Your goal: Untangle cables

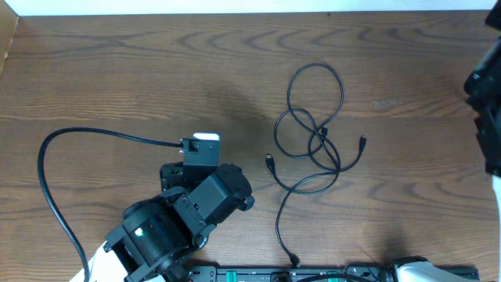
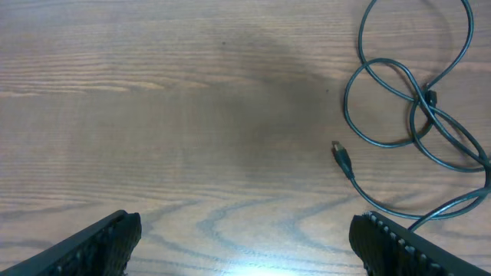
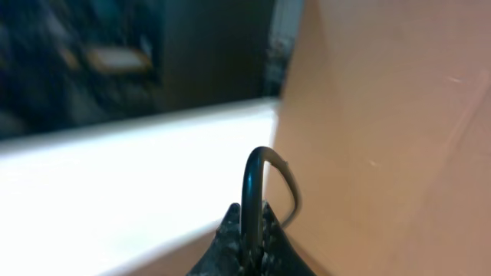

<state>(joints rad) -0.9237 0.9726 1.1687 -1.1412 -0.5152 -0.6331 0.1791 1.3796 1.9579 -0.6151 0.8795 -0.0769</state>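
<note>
Seen from overhead, a wooden table [image 1: 117, 70] fills the view. The cables [image 1: 321, 141] lie slack on it just right of centre, a thin black tangle of overlapping loops. The largest loop reaches toward 12 o'clock. One strand trails toward 6 o'clock and ends in a small plug [image 1: 295, 262] near the front edge. Two more plug ends poke out of the tangle, one at 9 o'clock [image 1: 269, 162] and one at 3 o'clock [image 1: 362, 142]. Nothing touches the cables.

The left arm [image 1: 180, 215] sits at about 7 o'clock on the table, well apart from the tangle, with its own thick black cord [image 1: 47, 188] curving away toward 9 o'clock. In the left wrist view, the left hand [image 2: 245, 224] is spread wide over bare wood and holds nothing. From that hand, the loops lie toward 2 o'clock, and the nearest plug end rests just ahead toward 1 o'clock.

The right arm [image 1: 485, 86] shows only at the 3 o'clock edge, away from the cables. In the right wrist view, the right hand [image 3: 247, 218] has its fingers pressed together. A dark cord [image 3: 250, 176] arcs up from the fingertips and bends toward 3 o'clock. The fingers are pinching it. Behind it are a bright white surface and a tan panel [image 3: 383, 115].
</note>
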